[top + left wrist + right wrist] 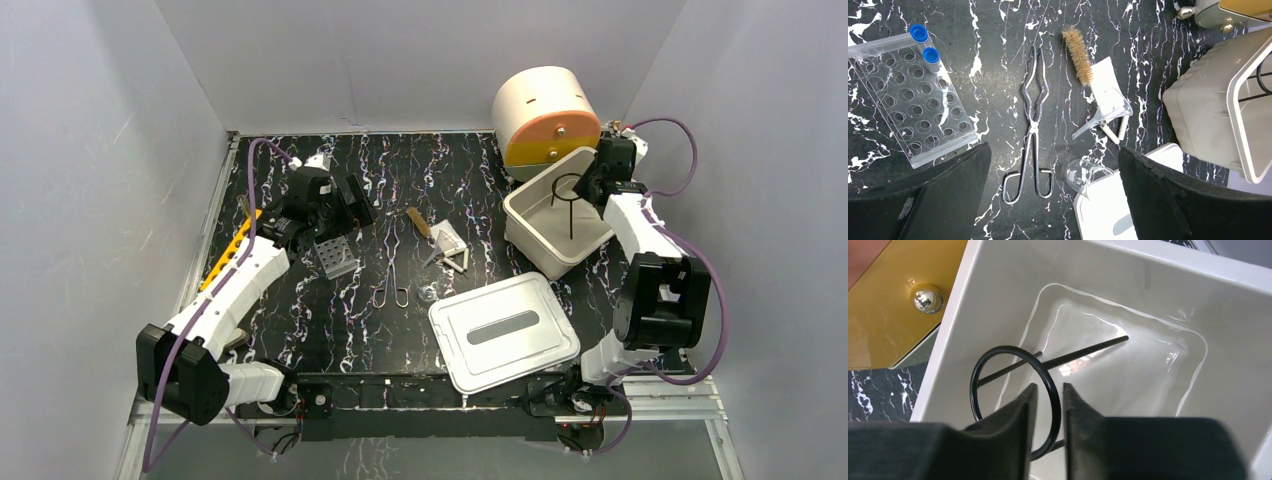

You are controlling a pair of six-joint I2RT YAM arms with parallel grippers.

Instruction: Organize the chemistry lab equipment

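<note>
Over at the far right, the right tool (1050, 390) hangs down inside the white tub (1158, 275), one finger on each side of the rim of the black wire loop (1010, 348). The loop and its thin legs sit well within the tub walls, so this looks like the drop-off step for that piece. The jaws are only narrowly parted around the wire, and I cannot tell whether they are pinching it or have let it go.

Across on the left, the left tool (1053, 150) hovers spread wide and empty above the dark surface (998, 30). Below it the metal tongs (1033, 125) lie flat. The bristle brush (1079, 52) is just to their right, with the white triangle (1109, 133) and a clear funnel (1098, 117) beside it. A small glass beaker (1080, 172) touches the near lid (505, 330). The clear rack (913, 105) on the left holds two blue-capped tubes (919, 32) in its far corner.

To my eye most of the sorting is not yet done. Next, the right tool needs to free the wire fully and rise straight up, so that a finger does not hook the ring and drag it out. Then the tongs look the easiest pick, taken near their pivot.
</note>
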